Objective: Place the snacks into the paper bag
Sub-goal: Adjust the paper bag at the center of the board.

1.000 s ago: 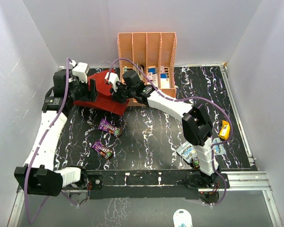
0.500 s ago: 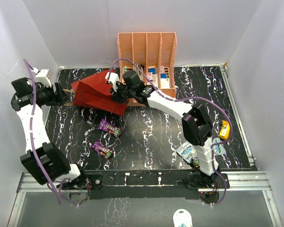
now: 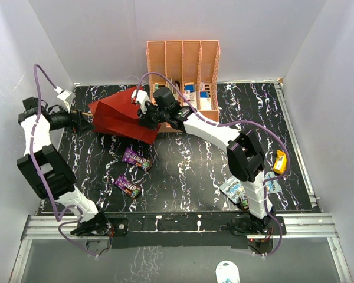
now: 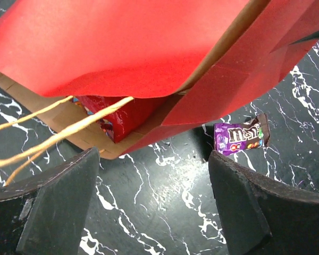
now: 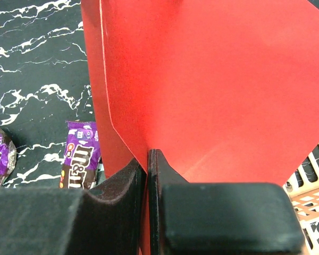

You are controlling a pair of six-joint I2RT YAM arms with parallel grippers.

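The dark-red paper bag point(image 3: 123, 113) lies on its side, mouth facing left. My right gripper point(image 3: 146, 115) is shut on a fold of the paper bag point(image 5: 212, 79) at its right end. My left gripper point(image 3: 82, 119) is open and empty just left of the mouth. In the left wrist view the red chip bag point(image 4: 112, 113) shows inside the bag's point(image 4: 149, 48) brown-lined mouth, behind the twine handles point(image 4: 53, 132). Two purple candy bars point(image 3: 137, 157) point(image 3: 128, 186) lie on the table in front of the bag. One of them shows in the left wrist view point(image 4: 239, 138).
The peach slotted organizer point(image 3: 183, 62) with small boxes stands behind the bag. Blue-grey pouches point(image 3: 233, 190) point(image 3: 272, 184) and a yellow packet point(image 3: 279, 161) lie by the right arm's base. Grey walls close in left, back and right.
My left arm has left the top of the bag and swung out to the far left, its gripper now facing the bag's mouth. The right gripper has kept its hold.
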